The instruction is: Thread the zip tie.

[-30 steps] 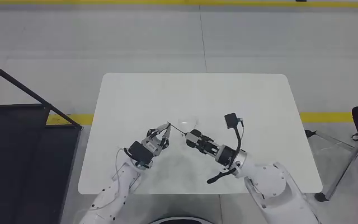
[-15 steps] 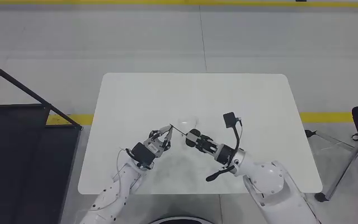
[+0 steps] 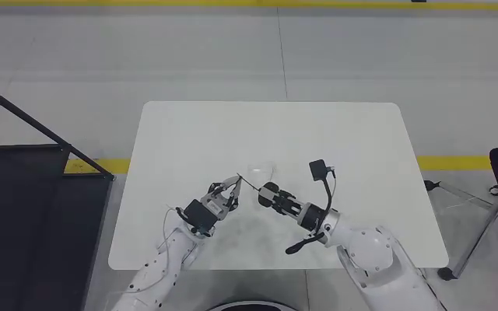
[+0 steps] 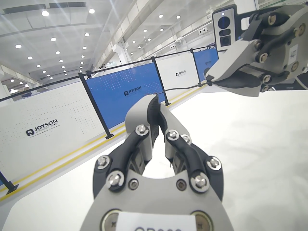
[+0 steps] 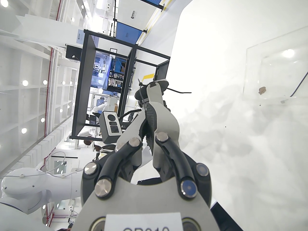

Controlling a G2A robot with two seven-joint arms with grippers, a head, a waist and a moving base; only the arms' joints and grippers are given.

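Note:
A thin black zip tie spans the short gap between my two grippers, well above the white table. My left gripper is shut on one end of the strap, with its fingertips pressed together. My right gripper is shut on the other end, where the small head sits at its tip. In the right wrist view my right gripper is closed, and a loose stretch of the zip tie sticks out sideways past it.
A small clear plastic tray lies on the table just beyond the grippers, its rim well below the zip tie's loose end. A black frame stands off the table's left side.
Both grippers have sunk slightly, now holding the zip tie between them. The right one has closed; the left has stayed shut.

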